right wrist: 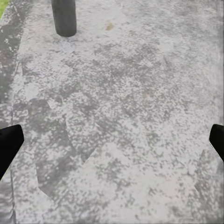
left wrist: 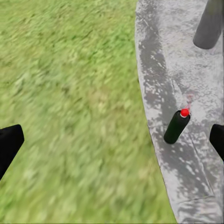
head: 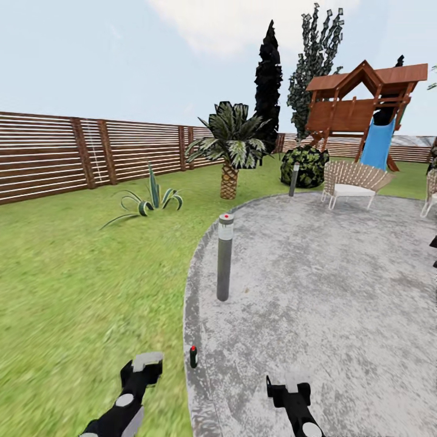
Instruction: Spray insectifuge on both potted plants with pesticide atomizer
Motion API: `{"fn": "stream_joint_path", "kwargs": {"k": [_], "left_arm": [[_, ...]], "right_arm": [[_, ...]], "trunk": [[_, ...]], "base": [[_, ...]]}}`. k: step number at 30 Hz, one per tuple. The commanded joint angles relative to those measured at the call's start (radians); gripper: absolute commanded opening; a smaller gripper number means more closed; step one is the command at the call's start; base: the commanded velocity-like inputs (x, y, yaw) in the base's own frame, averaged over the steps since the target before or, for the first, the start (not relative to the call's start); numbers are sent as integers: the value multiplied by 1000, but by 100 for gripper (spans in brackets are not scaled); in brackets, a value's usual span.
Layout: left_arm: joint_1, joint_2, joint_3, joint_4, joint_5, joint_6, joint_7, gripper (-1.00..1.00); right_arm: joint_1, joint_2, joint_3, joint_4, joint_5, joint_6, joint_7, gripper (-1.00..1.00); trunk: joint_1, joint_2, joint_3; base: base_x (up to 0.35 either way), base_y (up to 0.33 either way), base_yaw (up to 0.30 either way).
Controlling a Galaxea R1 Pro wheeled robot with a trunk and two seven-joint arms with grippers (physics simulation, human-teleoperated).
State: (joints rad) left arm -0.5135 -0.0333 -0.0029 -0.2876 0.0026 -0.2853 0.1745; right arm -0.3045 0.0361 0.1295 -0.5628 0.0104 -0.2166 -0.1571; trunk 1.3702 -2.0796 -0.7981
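Pesticide atomizer (head: 193,357) upright at the patio (head: 340,291) edge, both sets of jaws apart and empty.

Standing between the left gripper (head: 144,366) and right gripper (head: 289,388), nearer the left, just inside the grey stone rim beside the lawn (head: 73,291). Seen past the left gripper (left wrist: 112,140) as a dark bottle (left wrist: 177,126) with a red tip, close to one finger (left wrist: 216,139). Ahead of the right gripper (right wrist: 112,140), bare stone and the base of a grey bollard lamp (right wrist: 64,17). Farther off: lamp (head: 224,256), agave (head: 147,200), palm (head: 230,149), fence (head: 73,152), chair (head: 352,181), playset (head: 364,103).
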Motion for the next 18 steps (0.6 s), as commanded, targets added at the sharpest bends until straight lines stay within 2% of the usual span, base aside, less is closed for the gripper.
{"fn": "stream_joint_path", "kwargs": {"k": [1,2,4,5,6,9,12,18], "left_arm": [[-32,-15,-1,1,1,25,12,100],[-49,-22,-1,1,1,40,15,100],[-122,-46,0,1,1,106,26,100],[-138,-50,0,1,1,120,30,100],[-180,-57,1,1,1,155,51,100],[-228,-62,1,1,2,182,107,100],[-239,-62,4,2,2,185,143,100],[-235,-60,4,11,3,169,141,100]], "right_arm": [[-1,-2,5,-6,1,-2,-9,100],[-1,-2,5,-11,1,-2,-9,100],[-1,-5,4,-55,0,-1,-9,100],[-1,-6,4,-70,0,-1,-9,100],[-1,-8,3,-125,0,2,-7,100],[-1,-9,3,-213,1,8,-6,100],[-1,-10,4,-299,2,39,-6,100],[-1,-11,3,-330,3,113,-4,100]], "trunk": [[0,0,-1],[0,0,-1],[0,0,-1],[0,0,-1],[0,0,-1],[0,0,-1],[0,0,-1],[0,0,-1]], "base": [[0,0,-31],[0,0,-25],[0,0,-13],[0,0,-8],[0,0,-4],[0,0,-2],[0,0,0],[0,0,0]]}}
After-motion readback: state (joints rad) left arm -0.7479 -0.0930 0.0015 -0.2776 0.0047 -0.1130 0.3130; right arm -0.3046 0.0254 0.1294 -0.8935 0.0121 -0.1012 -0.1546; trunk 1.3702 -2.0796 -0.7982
